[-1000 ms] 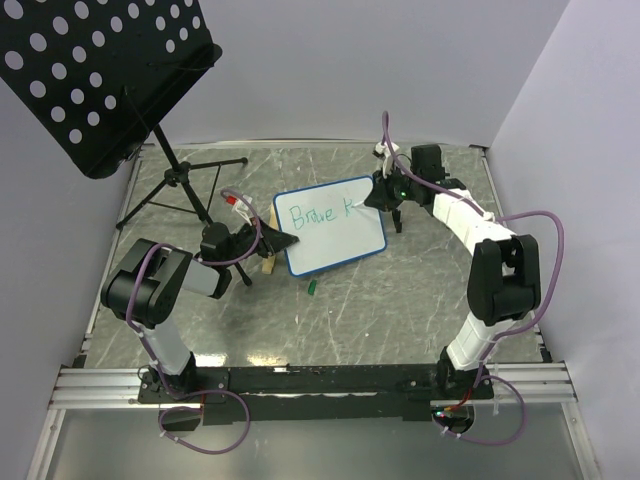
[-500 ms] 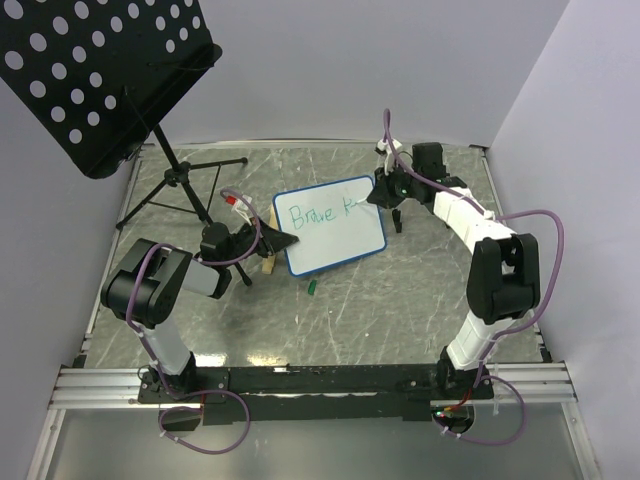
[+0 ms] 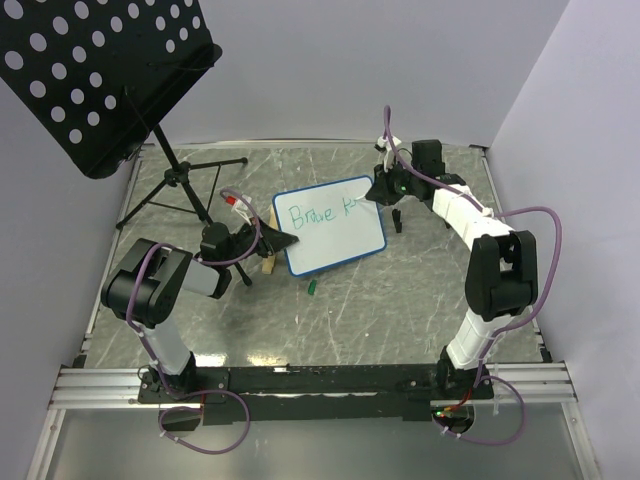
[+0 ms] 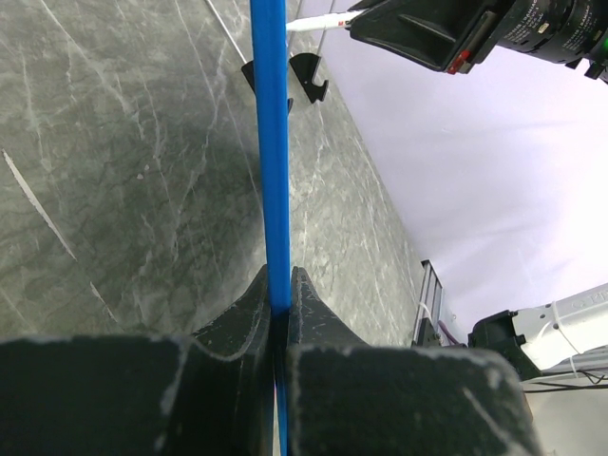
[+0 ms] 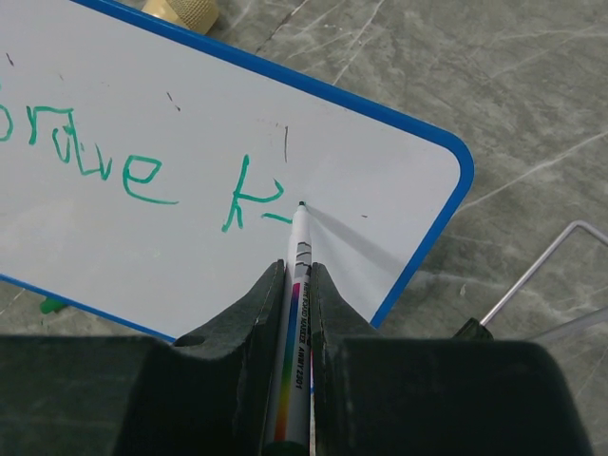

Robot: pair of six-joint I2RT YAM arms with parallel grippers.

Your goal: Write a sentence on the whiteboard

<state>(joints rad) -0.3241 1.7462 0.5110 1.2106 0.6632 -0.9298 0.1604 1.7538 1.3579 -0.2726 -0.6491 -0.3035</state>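
Note:
The whiteboard (image 3: 333, 225), white with a thin blue rim, is held up above mid-table. Green marker letters (image 3: 310, 213) on it read "Brave k" with a short stroke begun after the k (image 5: 249, 195). My left gripper (image 3: 283, 241) is shut on the board's left edge; in the left wrist view the blue rim (image 4: 270, 142) runs edge-on between its jaws (image 4: 279, 294). My right gripper (image 3: 378, 192) is shut on a white marker (image 5: 298, 285) with a rainbow stripe. The marker's tip (image 5: 301, 204) touches the board just right of the k.
A black perforated music stand (image 3: 95, 70) on a tripod (image 3: 180, 190) stands at the back left. A small green cap (image 3: 312, 288) lies in front of the board. A wooden piece (image 3: 268, 262) lies by the left gripper. A grey wall is close on the right.
My right gripper has shifted slightly back and right with the marker. A short green stroke has appeared after the k. The left arm and the board have not moved.

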